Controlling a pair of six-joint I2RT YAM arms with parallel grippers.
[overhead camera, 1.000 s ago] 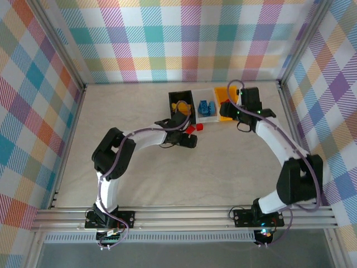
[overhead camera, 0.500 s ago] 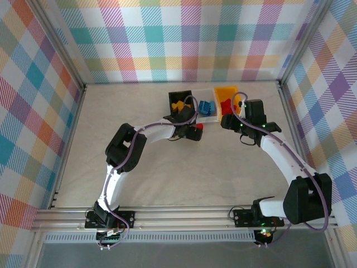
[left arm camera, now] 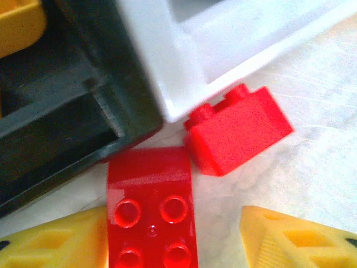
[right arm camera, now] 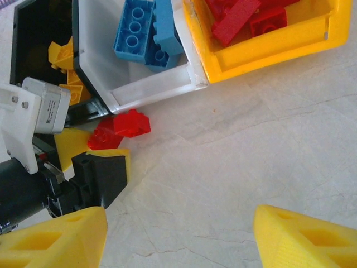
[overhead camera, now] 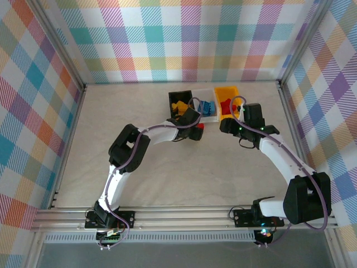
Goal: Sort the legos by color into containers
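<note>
Lego plate (left arm camera: 150,195), red, on the table (left arm camera: 312,184) between the parted left fingers (left arm camera: 61,240)
A red brick (left arm camera: 240,134) lies just beyond (at the white bin (left arm camera: 167,61) corner), black bin (left arm camera: 50,111) alongside; right fingers (right arm camera: 56,240) spread above the table.

Bare surface (overhead camera: 167,167) spreads wide left, near and right. At far centre the black bin (left arm camera: 56,111), white bin (left arm camera: 184,50) and yellow-orange bin (right arm camera: 268,50) stand wall to wall, no gap between. A studded red brick (left arm camera: 237,134) and a flat red brick (left arm camera: 152,212) lie tight against the black and white bins' near walls, leaving no room behind them. The left pincer (left arm camera: 174,240) straddles the flat one; rightward the surface is free.
</note>
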